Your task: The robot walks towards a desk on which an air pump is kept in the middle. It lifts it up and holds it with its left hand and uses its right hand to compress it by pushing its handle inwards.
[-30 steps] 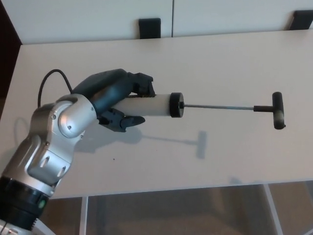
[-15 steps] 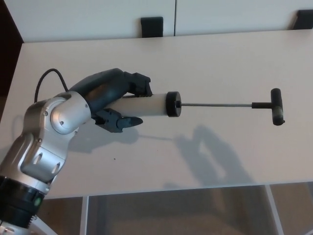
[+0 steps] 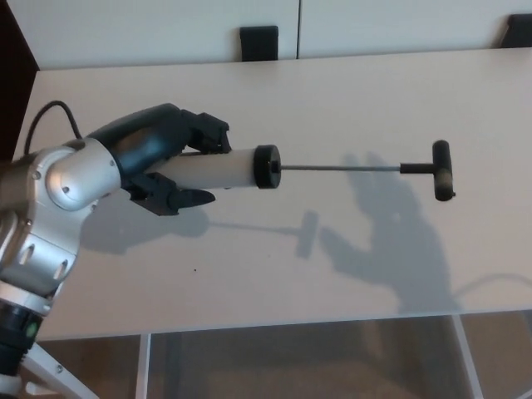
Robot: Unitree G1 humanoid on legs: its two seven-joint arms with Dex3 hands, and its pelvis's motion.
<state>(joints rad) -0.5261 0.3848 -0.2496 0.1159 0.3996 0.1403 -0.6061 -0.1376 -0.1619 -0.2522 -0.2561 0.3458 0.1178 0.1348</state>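
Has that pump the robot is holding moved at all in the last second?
Yes. The air pump has shifted toward the robot's left, carried by the left hand. Its T-handle now sits further left of the black bracket on the wall behind the desk.

Left robot hand (image 3: pixel 166 162) grips air pump (image 3: pixel 220 168) above desk (image 3: pixel 332 91); handle (image 3: pixel 442 169) extended.

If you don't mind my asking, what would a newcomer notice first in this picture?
Most striking is the air pump held level above the desk by the left hand, its rod drawn out to the T-handle at right. Next comes a large hand-shaped shadow on the desk below that handle; the right hand itself is out of view.
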